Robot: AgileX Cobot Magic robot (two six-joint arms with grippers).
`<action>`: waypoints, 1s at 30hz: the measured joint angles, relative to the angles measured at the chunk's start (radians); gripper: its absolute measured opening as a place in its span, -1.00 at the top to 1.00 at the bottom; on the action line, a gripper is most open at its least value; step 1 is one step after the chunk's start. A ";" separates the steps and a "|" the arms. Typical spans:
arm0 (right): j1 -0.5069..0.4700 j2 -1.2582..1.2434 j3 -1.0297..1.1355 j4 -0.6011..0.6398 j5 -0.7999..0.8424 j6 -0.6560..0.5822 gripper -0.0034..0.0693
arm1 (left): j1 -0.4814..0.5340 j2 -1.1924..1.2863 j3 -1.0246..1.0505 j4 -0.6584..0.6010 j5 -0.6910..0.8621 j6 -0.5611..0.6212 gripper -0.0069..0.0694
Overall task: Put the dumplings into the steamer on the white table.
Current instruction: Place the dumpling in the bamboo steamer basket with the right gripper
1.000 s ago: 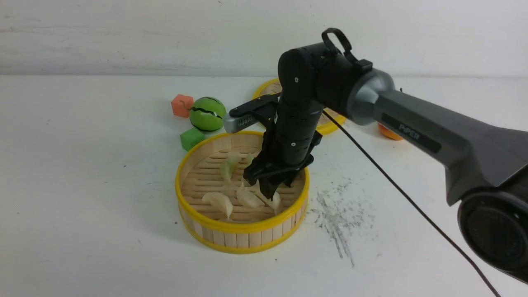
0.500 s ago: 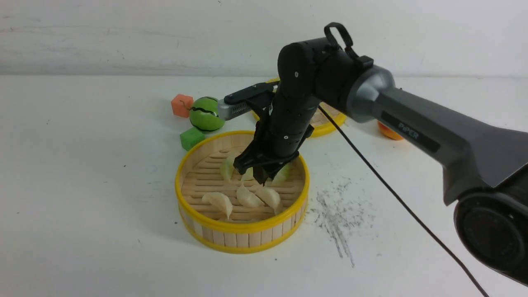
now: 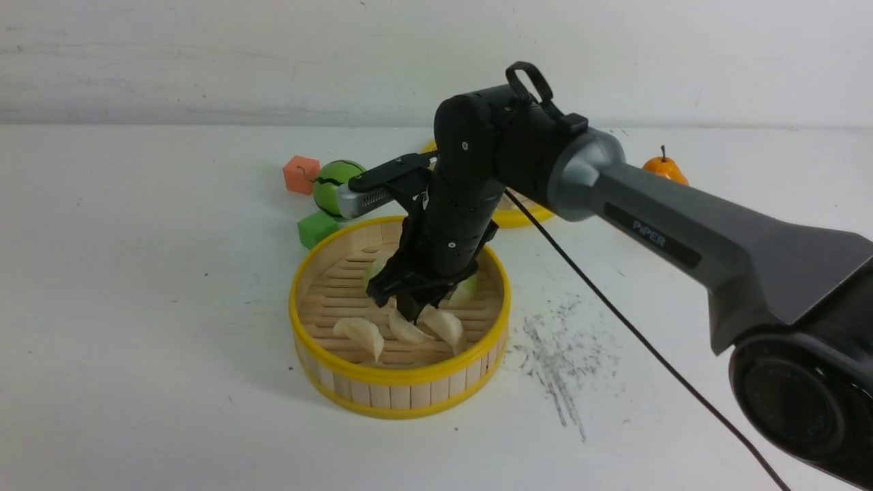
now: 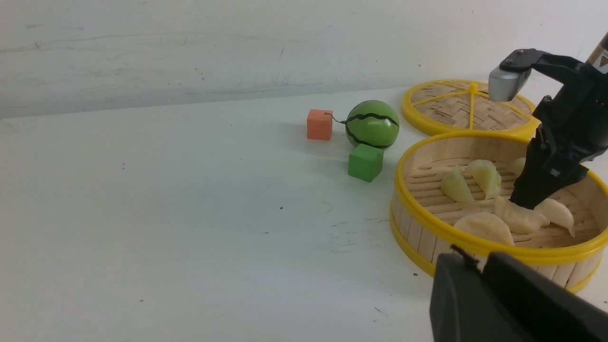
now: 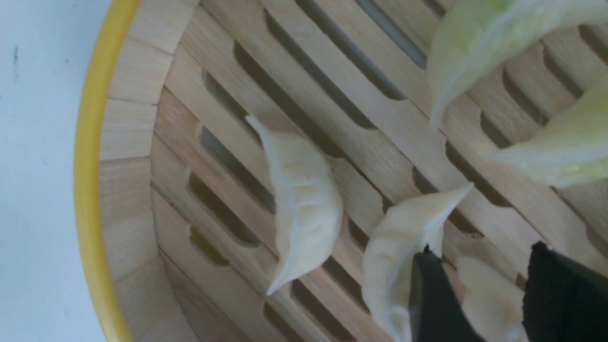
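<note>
Compared with before, the right claw (image 5: 479, 278) has shifted leftward over the bamboo steamer (image 3: 409, 376); its fingers are closed on a dumpling. Cream dumplings (image 3: 363, 334) lie just beside and beneath it, inside the basket. If the claw sweeps sideways too low, it could drag or tear their soft pleats.

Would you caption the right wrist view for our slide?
Right gripper closed on a pleated dumpling in the steamer.
</note>
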 joint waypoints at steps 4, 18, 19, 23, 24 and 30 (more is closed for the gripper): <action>0.000 -0.002 0.000 0.000 0.013 0.000 0.13 | 0.000 0.000 0.000 0.000 0.000 0.000 0.63; 0.008 -0.003 0.000 -0.008 -0.008 0.001 0.13 | 0.000 0.000 0.000 -0.016 0.000 0.000 0.62; 0.008 -0.003 0.000 -0.008 -0.008 0.001 0.13 | 0.000 0.000 0.000 -0.016 0.000 0.000 0.62; 0.008 -0.003 0.000 -0.008 -0.008 0.001 0.13 | 0.000 0.000 0.000 -0.016 0.001 0.000 0.62; 0.008 -0.003 0.000 -0.008 -0.008 0.001 0.13 | 0.000 0.000 0.000 -0.016 0.001 0.000 0.62; 0.008 -0.043 0.003 -0.014 0.010 0.001 0.13 | 0.000 0.000 0.000 -0.016 0.001 0.000 0.66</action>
